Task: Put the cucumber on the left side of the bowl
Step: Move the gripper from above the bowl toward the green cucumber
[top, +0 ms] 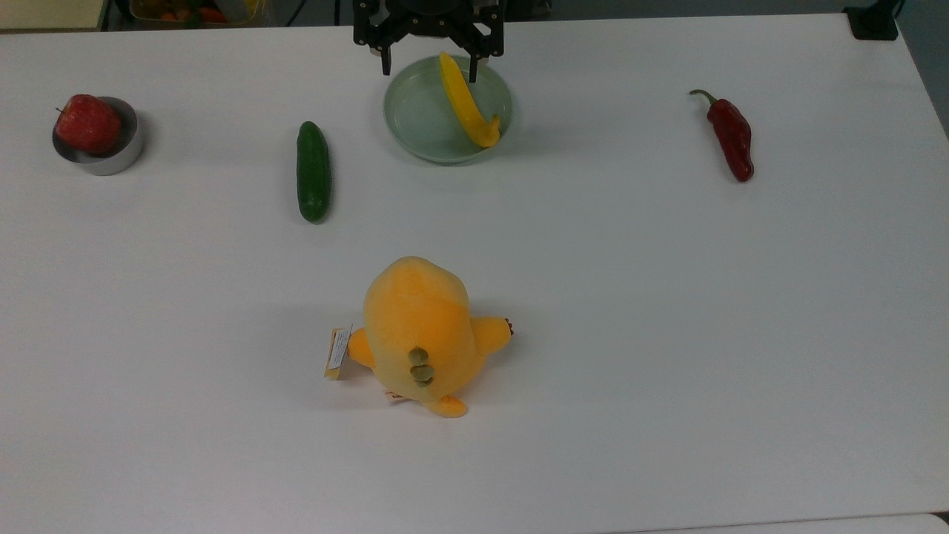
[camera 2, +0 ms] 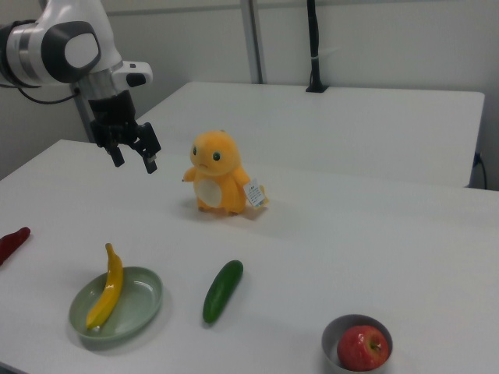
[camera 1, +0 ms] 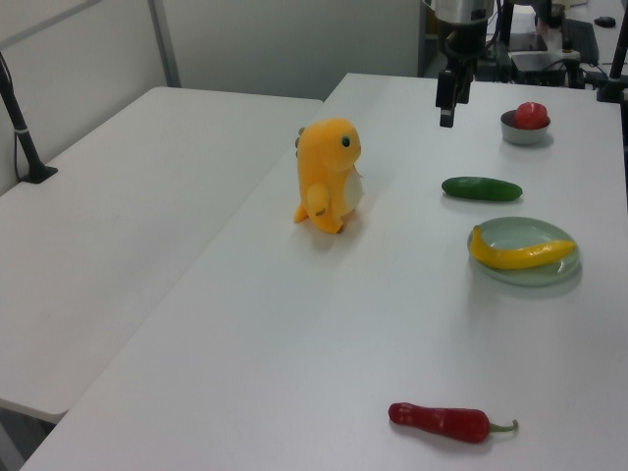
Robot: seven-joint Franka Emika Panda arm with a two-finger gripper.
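The dark green cucumber lies flat on the white table. In the top view it is between the silver bowl at far left and the pale green dish. A red apple sits in the bowl. My gripper hangs open and empty above the table. In the top view it is over the dish's far edge, well away from the cucumber.
The green dish holds a yellow banana-like piece. A dark red chilli lies at the top view's right. An orange plush toy stands mid-table.
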